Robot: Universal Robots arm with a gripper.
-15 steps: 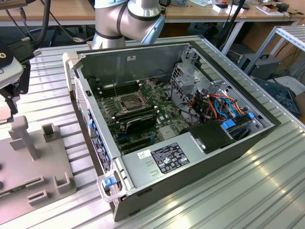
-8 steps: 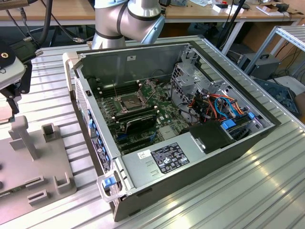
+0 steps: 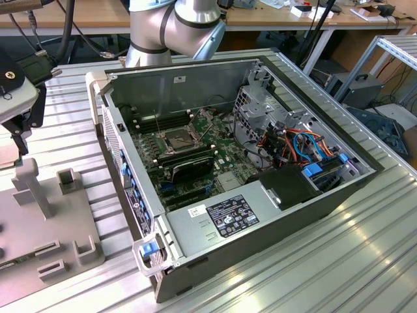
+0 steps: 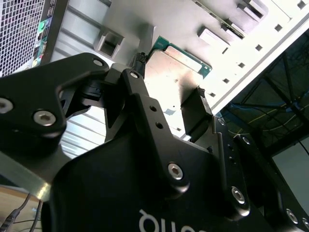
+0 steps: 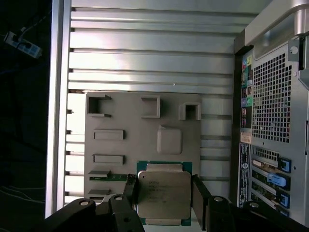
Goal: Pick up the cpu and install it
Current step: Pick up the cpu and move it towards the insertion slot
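The cpu [image 5: 163, 193] is a thin square chip with a dull silver top and a green rim. It sits between the two black fingers of my gripper [image 5: 164, 194], which is shut on it. In the second wrist view the cpu [image 4: 186, 58] shows edge-on between the fingers [image 4: 203, 99], held a little above the grey fixture plate [image 5: 125, 121]. In the exterior view one finger [image 3: 21, 140] hangs over that plate [image 3: 58, 222] at the exterior view's left. The dark socket [image 3: 179, 139] on the motherboard [image 3: 225, 160] lies inside the open computer case [image 3: 260, 225], away from the gripper.
The fixture plate carries raised holders [image 3: 68, 181] and slots [image 5: 108, 135]. The case's perforated rear wall [image 5: 273, 96] stands right beside the plate. Cables and a drive cage [image 3: 306, 153] fill the case's right side. A ribbed aluminium table [image 3: 339, 267] lies under everything.
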